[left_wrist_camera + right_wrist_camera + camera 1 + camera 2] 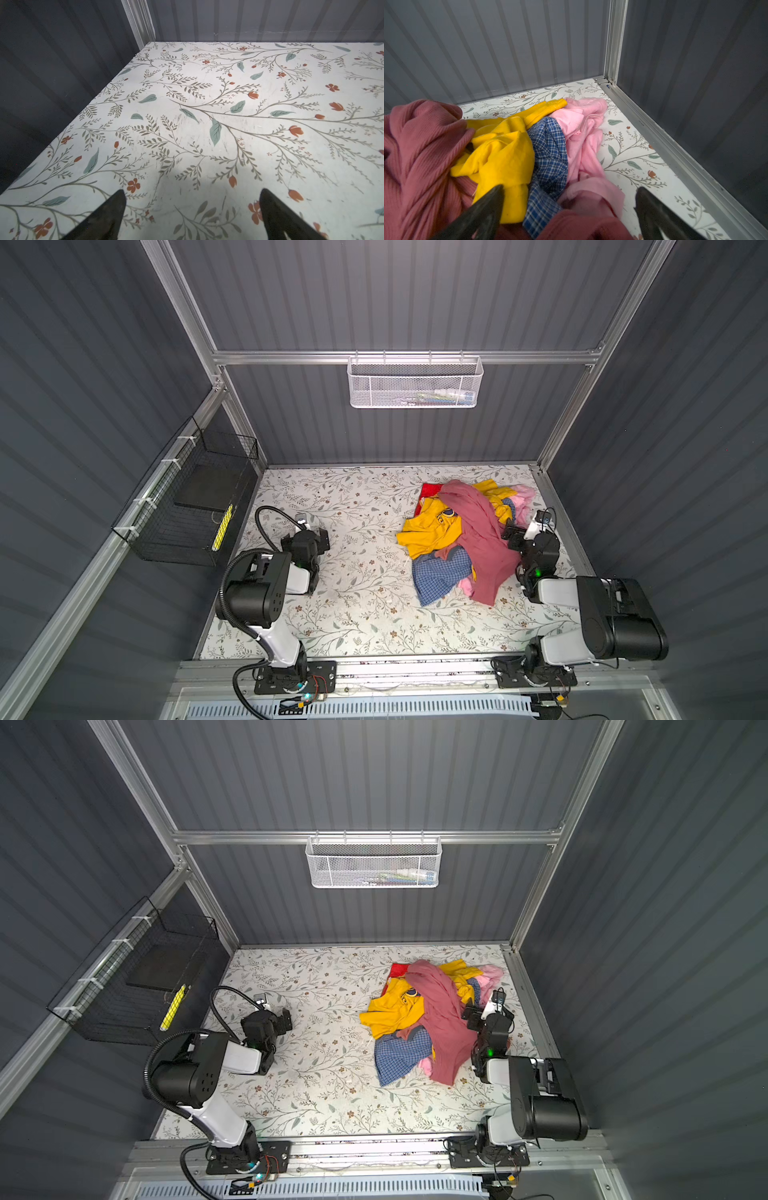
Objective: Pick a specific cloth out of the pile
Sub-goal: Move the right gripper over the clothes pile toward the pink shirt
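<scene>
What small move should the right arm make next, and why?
Probably lower the open right gripper onto the light pink cloth: it lies exposed just ahead of the jaws, beside the blue checked shirt, and nothing is held.

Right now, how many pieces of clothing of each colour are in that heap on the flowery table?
Yellow garment: 1
Dusty rose garment: 1
Blue checked shirt: 1
Light pink cloth: 1
Bright red fabric: 1
Total: 5, as far as the folds show.

Dark ribbed walls [395, 294], floral tabletop [357, 531], white mesh basket [413, 383]
</scene>
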### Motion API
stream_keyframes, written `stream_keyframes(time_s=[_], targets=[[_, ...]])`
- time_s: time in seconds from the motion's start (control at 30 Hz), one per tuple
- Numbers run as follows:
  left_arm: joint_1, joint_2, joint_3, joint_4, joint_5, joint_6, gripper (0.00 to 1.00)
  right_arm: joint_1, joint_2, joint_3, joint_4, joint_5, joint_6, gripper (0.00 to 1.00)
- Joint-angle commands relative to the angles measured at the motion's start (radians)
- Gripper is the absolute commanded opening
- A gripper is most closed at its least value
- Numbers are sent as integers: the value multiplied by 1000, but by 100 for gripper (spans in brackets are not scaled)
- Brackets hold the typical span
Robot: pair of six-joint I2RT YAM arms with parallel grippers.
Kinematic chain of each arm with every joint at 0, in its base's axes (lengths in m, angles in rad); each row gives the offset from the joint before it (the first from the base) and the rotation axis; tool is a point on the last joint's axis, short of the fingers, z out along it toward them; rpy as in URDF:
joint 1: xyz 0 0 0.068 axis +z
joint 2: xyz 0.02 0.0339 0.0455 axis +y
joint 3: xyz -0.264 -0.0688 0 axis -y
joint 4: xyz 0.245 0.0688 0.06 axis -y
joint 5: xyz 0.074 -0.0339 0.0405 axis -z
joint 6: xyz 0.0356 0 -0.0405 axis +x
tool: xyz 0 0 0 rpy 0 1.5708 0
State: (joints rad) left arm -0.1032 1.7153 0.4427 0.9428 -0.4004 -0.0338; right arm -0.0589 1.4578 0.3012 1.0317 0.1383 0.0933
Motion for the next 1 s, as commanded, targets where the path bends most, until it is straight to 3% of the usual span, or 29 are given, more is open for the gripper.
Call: stream_keyframes(time_s=[0.0, 0.6, 0.77, 0.83, 0.93, 0.97], targets=[[-4, 2, 10, 13, 6, 15, 100, 3, 0, -7, -1, -9, 2, 99], [-3, 3, 13, 5, 12, 15, 100, 2, -3, -11, 10, -7, 5, 99], [-3, -12, 13, 8, 1, 24, 100, -10, -110, -29, -57, 10, 25, 99], [-3, -93, 65, -179, 0, 11, 100, -27, -226, 8, -255, -7, 64, 99], [-3, -197, 269, -678, -48, -137, 100, -59, -387, 100, -565, -96, 129, 99], [-3, -213, 320, -772, -20, -154, 100, -59, -431, 128, -654, -114, 137, 99]])
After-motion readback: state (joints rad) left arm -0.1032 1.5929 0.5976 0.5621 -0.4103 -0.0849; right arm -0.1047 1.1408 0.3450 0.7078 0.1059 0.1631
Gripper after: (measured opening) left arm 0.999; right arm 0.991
